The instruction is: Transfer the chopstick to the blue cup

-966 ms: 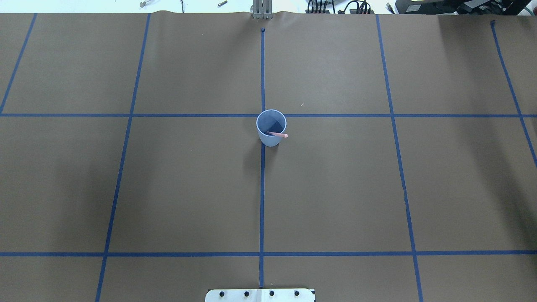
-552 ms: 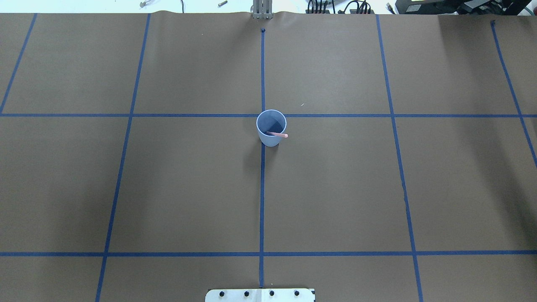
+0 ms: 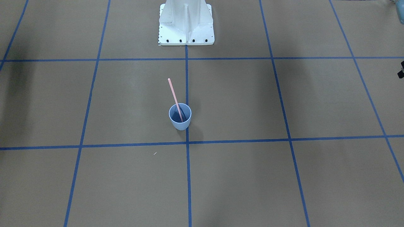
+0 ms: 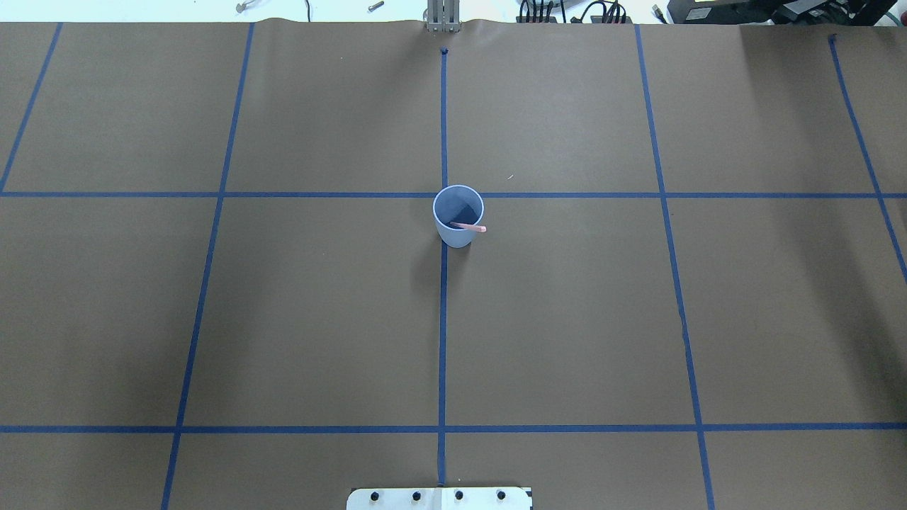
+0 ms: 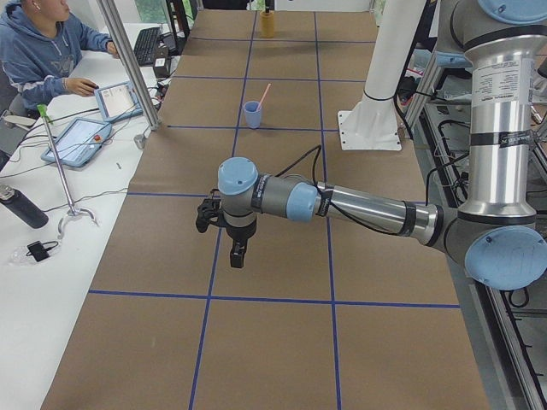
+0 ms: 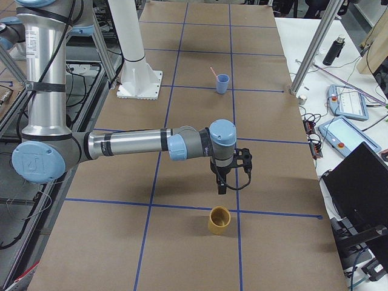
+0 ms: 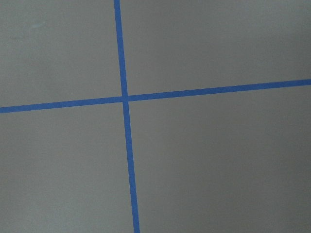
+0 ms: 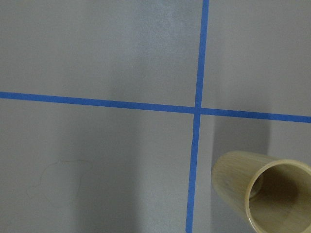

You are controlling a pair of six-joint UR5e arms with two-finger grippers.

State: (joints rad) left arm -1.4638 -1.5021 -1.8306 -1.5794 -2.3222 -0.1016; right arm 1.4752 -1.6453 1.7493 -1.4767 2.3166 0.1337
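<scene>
The blue cup (image 3: 180, 125) stands upright at the table's middle, on the centre tape line. It also shows in the overhead view (image 4: 453, 239) and in both side views (image 5: 252, 115) (image 6: 222, 85). One pale pink chopstick (image 3: 174, 94) stands in it, leaning on the rim (image 4: 470, 227). My left gripper (image 5: 238, 254) hangs over the table's left end, far from the cup. My right gripper (image 6: 222, 188) hangs over the right end. Each shows only in a side view, so I cannot tell whether it is open or shut. Neither wrist view shows fingers.
A tan bamboo-coloured cup (image 6: 219, 220) stands just beyond my right gripper; it also shows in the right wrist view (image 8: 265, 194). The robot's white base (image 3: 186, 28) is at the near centre edge. An operator (image 5: 38, 43) sits at a side table with tablets.
</scene>
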